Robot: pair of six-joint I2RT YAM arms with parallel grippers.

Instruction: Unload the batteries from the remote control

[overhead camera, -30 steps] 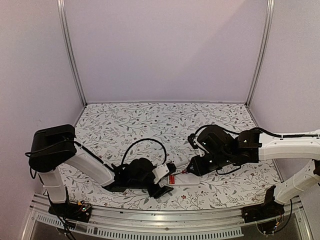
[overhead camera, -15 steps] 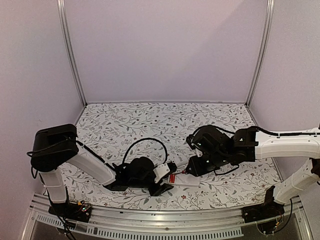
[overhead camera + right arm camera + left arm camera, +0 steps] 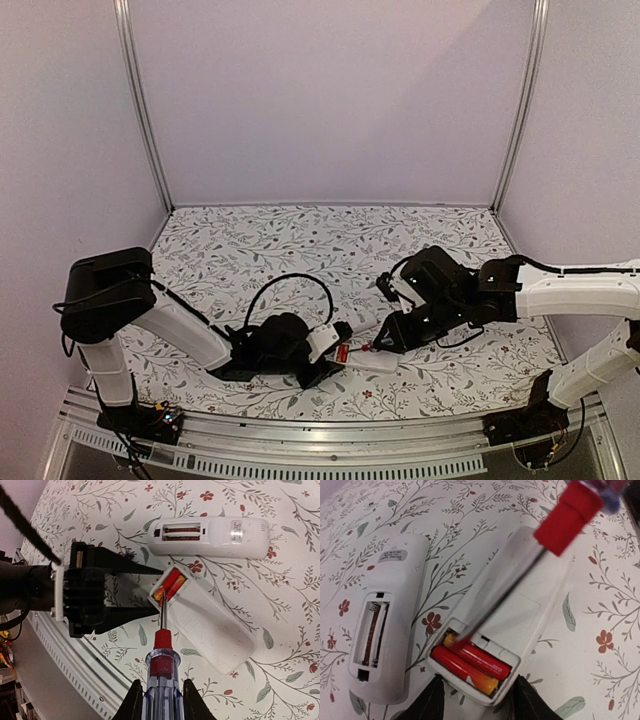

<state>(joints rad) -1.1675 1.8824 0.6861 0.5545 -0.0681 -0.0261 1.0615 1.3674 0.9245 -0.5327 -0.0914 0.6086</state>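
imo the batteries [image 3: 470, 662] look light, slick and snug in the remote control [image 3: 520, 610] the left gripper [image 3: 477, 695] pinches, so pry one end with the screwdriver [image 3: 161, 667] clamped in the right gripper [image 3: 160, 700].

My left arm [image 3: 185, 330] lay low, forearm stretched rightward, its end effector [image 3: 333, 357] clamped across the near end of the remote control [image 3: 520, 600]. My right arm [image 3: 570, 290] extended leftward, wrist tilted down, its end effector [image 3: 160, 697] gripping the screwdriver [image 3: 161, 665] handle.
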